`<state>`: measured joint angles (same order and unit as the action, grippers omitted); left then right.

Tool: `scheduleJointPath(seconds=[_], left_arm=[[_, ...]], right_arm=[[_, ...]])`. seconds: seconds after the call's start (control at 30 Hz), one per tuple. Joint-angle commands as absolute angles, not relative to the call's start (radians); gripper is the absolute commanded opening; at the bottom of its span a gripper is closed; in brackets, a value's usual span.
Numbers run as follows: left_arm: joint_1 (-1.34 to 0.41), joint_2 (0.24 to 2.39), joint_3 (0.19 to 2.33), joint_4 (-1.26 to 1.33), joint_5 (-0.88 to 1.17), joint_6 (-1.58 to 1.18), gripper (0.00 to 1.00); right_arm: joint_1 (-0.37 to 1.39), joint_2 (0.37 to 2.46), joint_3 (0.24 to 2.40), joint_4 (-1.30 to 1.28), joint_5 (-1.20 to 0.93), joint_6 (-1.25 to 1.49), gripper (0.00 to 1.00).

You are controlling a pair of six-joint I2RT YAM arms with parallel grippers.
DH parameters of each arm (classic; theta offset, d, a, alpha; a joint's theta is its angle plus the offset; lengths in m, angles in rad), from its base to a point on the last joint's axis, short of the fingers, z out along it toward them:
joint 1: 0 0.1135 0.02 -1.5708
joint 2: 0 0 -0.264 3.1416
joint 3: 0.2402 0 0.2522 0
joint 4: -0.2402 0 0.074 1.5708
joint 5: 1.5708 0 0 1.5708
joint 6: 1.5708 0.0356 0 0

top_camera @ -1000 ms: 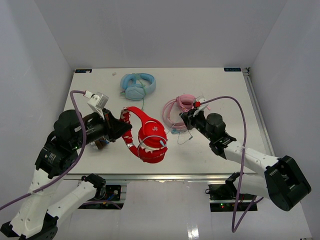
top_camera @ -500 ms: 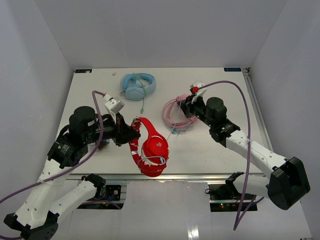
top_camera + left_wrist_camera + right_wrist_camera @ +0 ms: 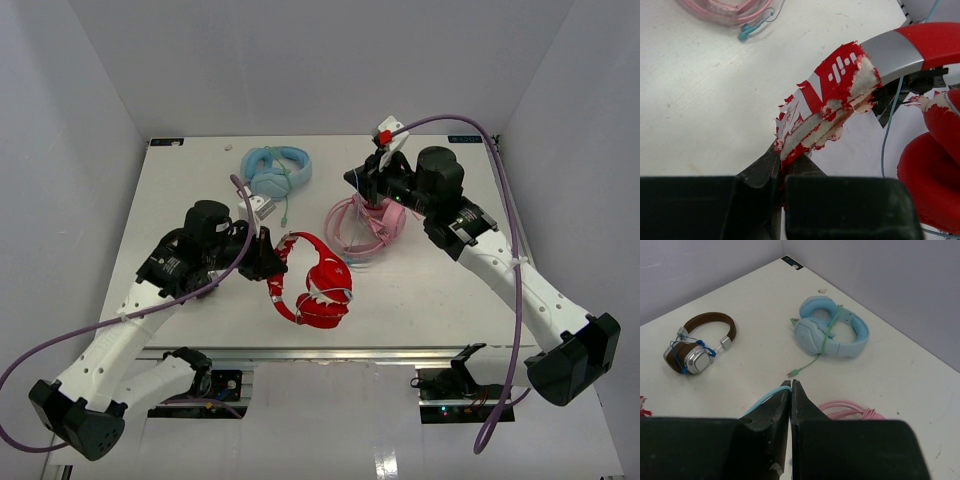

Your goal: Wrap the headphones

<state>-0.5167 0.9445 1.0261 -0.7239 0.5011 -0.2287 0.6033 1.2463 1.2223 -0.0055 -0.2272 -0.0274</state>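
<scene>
Looking from the left, we see the left gripper (image 3: 782, 159) closed tight on the middle of the red headband (image 3: 840, 85), where the covering is torn and pale padding shows through. The headphones (image 3: 322, 290) hang above the front part of the table (image 3: 180, 190), just right of that gripper, with the red earcups (image 3: 930, 175) bunched together at the far end of the band. Farther back lie the light-blue headphones (image 3: 275, 170), a green cable (image 3: 810, 362) trailing from them. To their right we find the pink headphones (image 3: 365, 225), folded on the tabletop. Above the pink pair hangs the right gripper (image 3: 791, 385), its fingers pressed together with a thin pale-blue cable (image 3: 765, 401) caught between the tips. From the right wrist view we also make out brown headphones (image 3: 695, 347) bound with blue cord, lying well apart from the others.
</scene>
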Motion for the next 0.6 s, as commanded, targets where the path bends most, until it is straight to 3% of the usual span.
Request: scheduleJointPath(seconds=[0.0, 0.57], left_arm=[[-0.515, 0.954, 1.037, -0.668, 0.481, -0.244, 0.0], [-0.57, 1.083, 1.006, -0.549, 0.468, -0.281, 0.0]], right_arm=[[0.601, 1.268, 1.328, -0.091, -0.309, -0.031, 0.08], [0.661, 1.43, 1.515, -0.181, -0.276, -0.037, 0.08]])
